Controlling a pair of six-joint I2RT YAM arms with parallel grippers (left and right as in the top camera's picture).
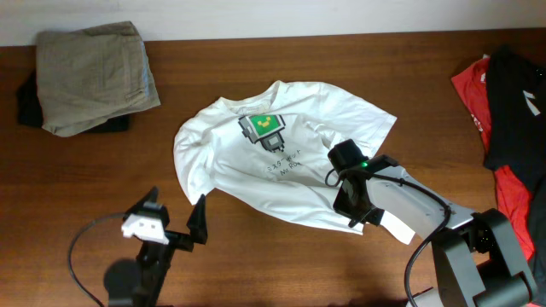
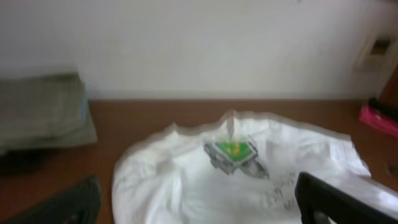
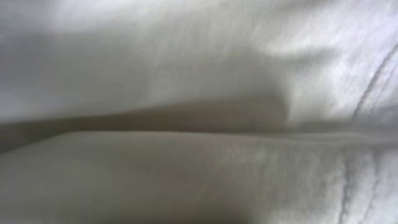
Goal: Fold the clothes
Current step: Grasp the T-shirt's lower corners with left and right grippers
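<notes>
White T-shirt (image 1: 247,175) spread crumpled at tabletop (image 1: 281,264) centre, green print (image 1: 263,128) faced up. Left gripper (image 1: 177,215) empty, jaws spread wide, just off shirt's near-left edge. Right gripper (image 1: 337,181) pressed onto shirt's right part; jaws hidden, state cannot be told

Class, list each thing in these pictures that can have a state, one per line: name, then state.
white T-shirt, spread print-up, wrinkled, not yet folded.
khaki-grey garment, folded.
red and black garments, heaped, unfolded.
left gripper, open, off the T-shirt near its sleeve, holding nothing.
right gripper, down on the T-shirt; whether open or shut cannot be told.
</notes>
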